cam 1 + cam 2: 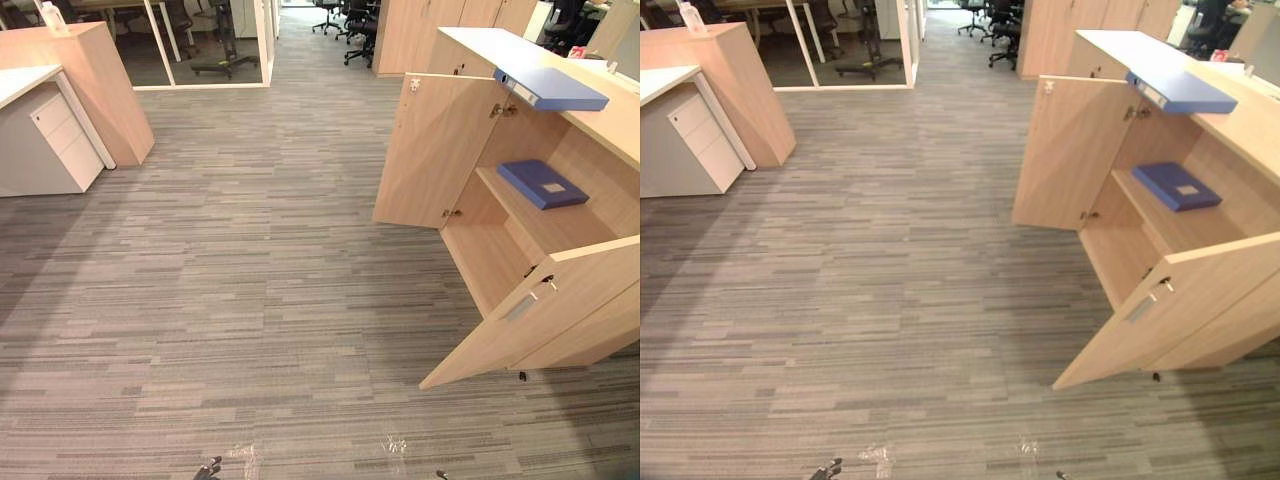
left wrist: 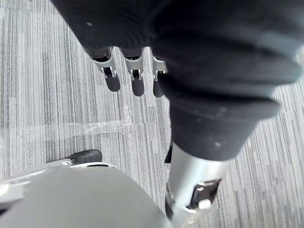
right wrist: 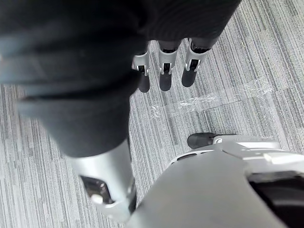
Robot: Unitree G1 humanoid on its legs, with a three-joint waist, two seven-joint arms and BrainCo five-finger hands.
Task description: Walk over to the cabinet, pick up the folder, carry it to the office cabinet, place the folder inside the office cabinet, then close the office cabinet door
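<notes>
The left hand point(image 2: 137, 83) and right hand point(image 3: 165, 78) hang loose-fingered and empty — nothing to carry yet — while one blue folder point(image 1: 550, 88) lies atop the open cabinet point(image 1: 440, 150) and a second folder point(image 1: 543, 184) rests on its shelf point(image 1: 530, 222).

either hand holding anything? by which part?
Nothing held. Left hand and right hand hang open over carpet; blue folder lies on the cabinet top.
</notes>
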